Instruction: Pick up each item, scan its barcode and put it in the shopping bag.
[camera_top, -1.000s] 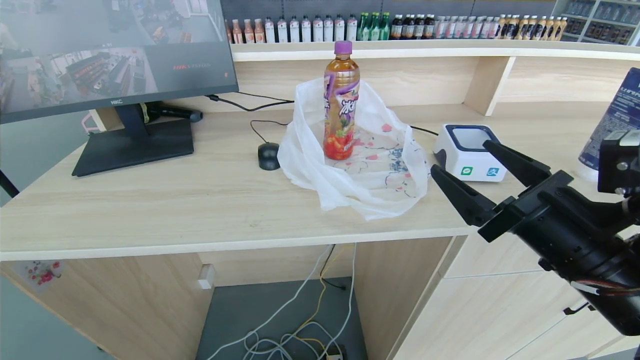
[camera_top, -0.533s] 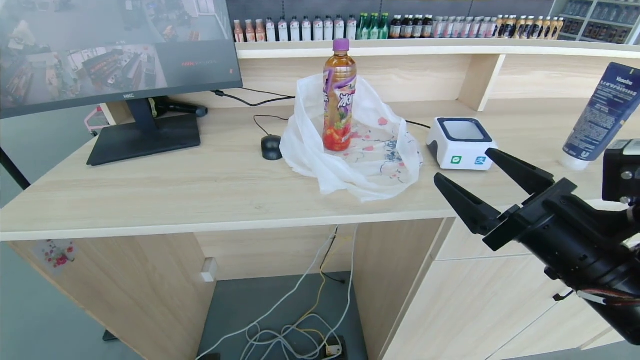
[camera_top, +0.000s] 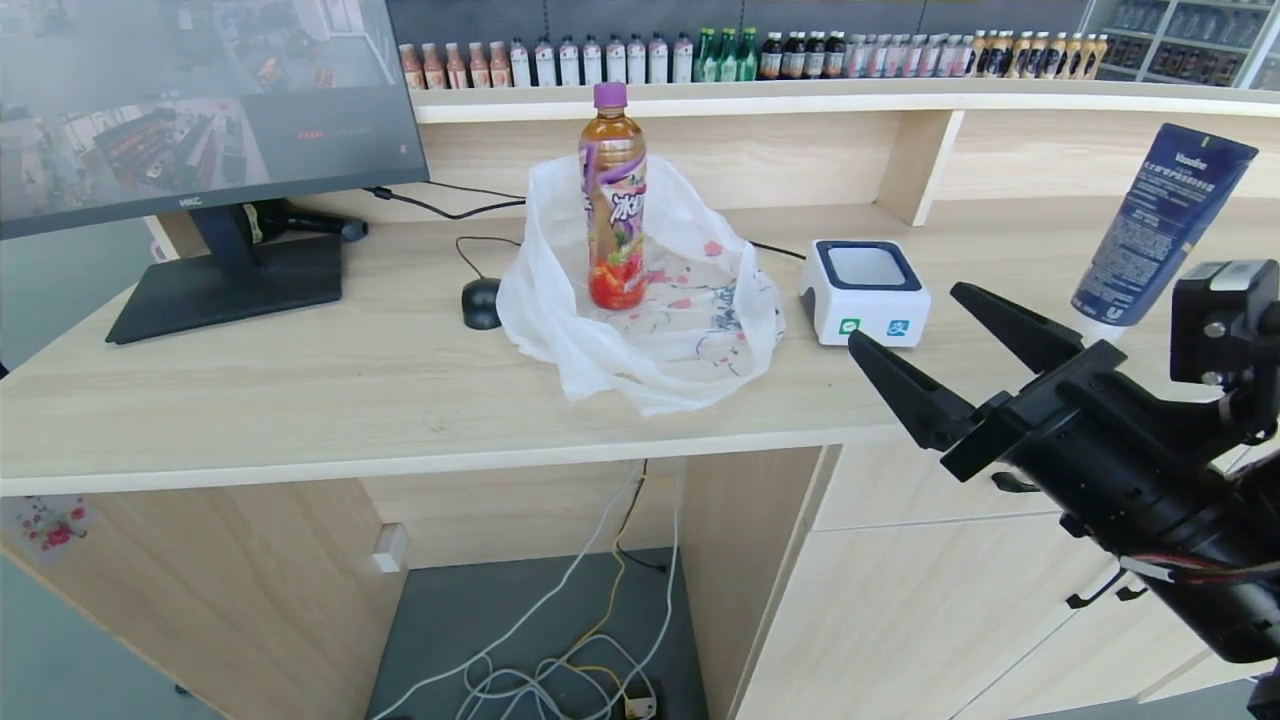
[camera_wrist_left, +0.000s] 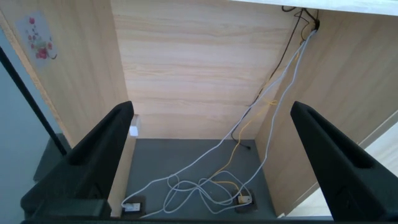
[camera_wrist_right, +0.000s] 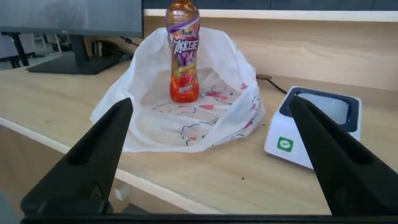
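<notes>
Head view: surface (camera_top: 300, 390), pale wood-grain laminate, long flat top with a raised back ledge. Monitor (camera_top: 200, 90), flat dark panel on a black slab foot, at the surface's left rear.

Right gripper (camera_top: 907, 315): matte black, two tapered wedge jaws spread wide apart, nothing between them; it hangs off the front edge at the right, pointing toward the scanner (camera_top: 865, 295). Left gripper (camera_wrist_left: 211, 109): same black wedge jaws, wide open and empty, held low before the recess under the surface, over loose white and yellow cables (camera_wrist_left: 205, 186) on the grey floor.

Shopping bag (camera_top: 560, 320): thin white crinkled plastic, red and blue print, slumped open at mid-surface. Tube (camera_top: 1160, 220): smooth blue plastic, flat-ended, cap down and leaning, far right, well apart from the bag. Bottle (camera_top: 613, 200): clear plastic, amber liquid, purple cap, glossy label, upright inside the bag's mouth.

Scanner: white rounded box, dark-rimmed window on top, just beside the bag's right edge. Mouse (camera_top: 481, 302): small dark oval, near the bag's left
</notes>
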